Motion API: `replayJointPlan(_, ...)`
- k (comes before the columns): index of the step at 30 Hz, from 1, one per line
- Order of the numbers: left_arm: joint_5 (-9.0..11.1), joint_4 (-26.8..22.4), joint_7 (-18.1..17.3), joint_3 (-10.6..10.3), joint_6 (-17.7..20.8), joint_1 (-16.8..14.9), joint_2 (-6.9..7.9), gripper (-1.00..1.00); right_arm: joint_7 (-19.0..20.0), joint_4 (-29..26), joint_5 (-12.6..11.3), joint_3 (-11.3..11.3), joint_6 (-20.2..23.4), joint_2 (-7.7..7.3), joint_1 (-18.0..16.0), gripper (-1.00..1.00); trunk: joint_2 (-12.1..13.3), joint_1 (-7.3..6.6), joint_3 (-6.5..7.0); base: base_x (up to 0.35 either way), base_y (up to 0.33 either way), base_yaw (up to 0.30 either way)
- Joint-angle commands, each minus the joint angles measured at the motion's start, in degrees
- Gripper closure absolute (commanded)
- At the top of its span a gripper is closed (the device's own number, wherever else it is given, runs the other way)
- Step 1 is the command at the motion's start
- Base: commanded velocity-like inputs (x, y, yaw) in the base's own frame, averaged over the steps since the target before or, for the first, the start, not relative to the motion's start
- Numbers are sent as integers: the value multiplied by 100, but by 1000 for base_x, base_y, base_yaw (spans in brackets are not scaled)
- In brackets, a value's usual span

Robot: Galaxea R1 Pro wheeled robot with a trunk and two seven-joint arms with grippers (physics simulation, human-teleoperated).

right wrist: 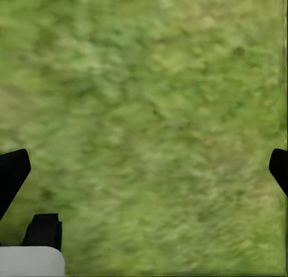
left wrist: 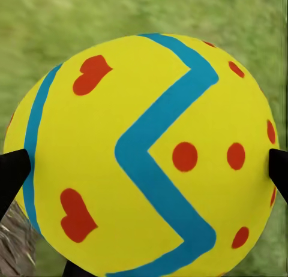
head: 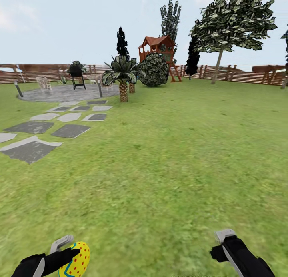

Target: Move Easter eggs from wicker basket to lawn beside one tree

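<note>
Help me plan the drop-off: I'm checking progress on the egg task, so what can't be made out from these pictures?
- Easter egg: head view's bottom edge cuts off its lower end; the left gripper covers part.
- Same egg: left wrist view, it hides the lawn beneath.
- Right gripper: head view, partly cut off by the bottom edge.
- Leaning tree: head view, too distant to make out the grass at its base.

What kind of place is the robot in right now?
A fenced garden or backyard: a wide green lawn, a grey stepping-stone path leading to a paved patio, and a red-roofed playhouse by the wooden fence.
</note>
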Motion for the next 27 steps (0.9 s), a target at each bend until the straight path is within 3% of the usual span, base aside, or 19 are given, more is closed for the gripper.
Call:
replayJointPlan(1, 10, -9, -23, 21, 46, -2, -9, 100, 13, -5, 11, 23, 21, -26, -4, -100, 38, -23, 13, 0, 0, -244)
replayJointPlan(17, 11, -10, -24, 18, 46, -2, -27, 100, -31, -4, 33, 31, -22, -6, -4, -100, 680, -374, 300, 0, 0, -271)
replayJointPlan(21, 11, -10, -25, 18, 46, -2, -30, 100, -23, -21, 24, 1, -22, -84, -4, -100, 840, -462, 372, 0, 0, -289)
replayJointPlan(23, 12, -10, -23, 18, 46, -2, -30, 100, -28, -70, 3, -201, -62, -202, -4, -100, 921, -506, 408, 0, 0, -288)
replayJointPlan(27, 12, -10, -23, 18, 46, -2, -34, 100, 7, -221, 26, -1143, -747, -311, -4, -100, 1081, -594, 479, 0, 0, -279)
